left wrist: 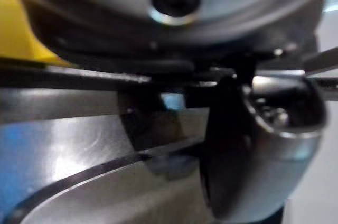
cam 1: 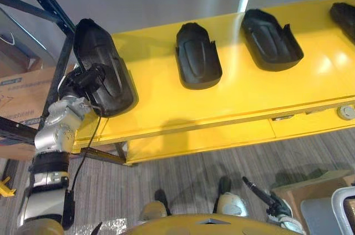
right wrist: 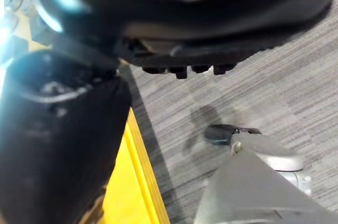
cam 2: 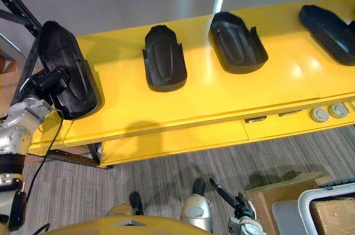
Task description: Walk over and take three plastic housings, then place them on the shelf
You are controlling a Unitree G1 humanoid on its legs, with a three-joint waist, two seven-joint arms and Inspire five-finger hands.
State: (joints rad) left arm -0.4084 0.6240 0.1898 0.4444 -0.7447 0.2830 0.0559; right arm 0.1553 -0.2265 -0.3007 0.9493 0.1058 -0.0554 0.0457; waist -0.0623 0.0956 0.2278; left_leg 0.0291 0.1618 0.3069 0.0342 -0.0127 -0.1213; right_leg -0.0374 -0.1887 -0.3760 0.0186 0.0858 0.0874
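Note:
Several black plastic housings lie in a row on the long yellow bench top point(cam 1: 166, 107). The leftmost housing point(cam 1: 102, 63) sits at the bench's left end, against the rack post. My left hand point(cam 1: 87, 82) is on its near left edge, fingers curled over the rim. Further right lie a second housing point(cam 1: 198, 56), a third point(cam 1: 270, 40) and one more point(cam 2: 330, 24) at the far right. My right hand point(cam 1: 265, 195) hangs low over the carpet in front of the bench, fingers relaxed and holding nothing.
A dark blue rack upright point(cam 1: 44, 2) rises at the left, with a cardboard box point(cam 1: 22, 96) behind it. Round knobs point(cam 2: 327, 112) sit on the bench front. A cardboard box point(cam 1: 310, 190) and a grey bin point(cam 2: 327, 207) stand on the floor at lower right.

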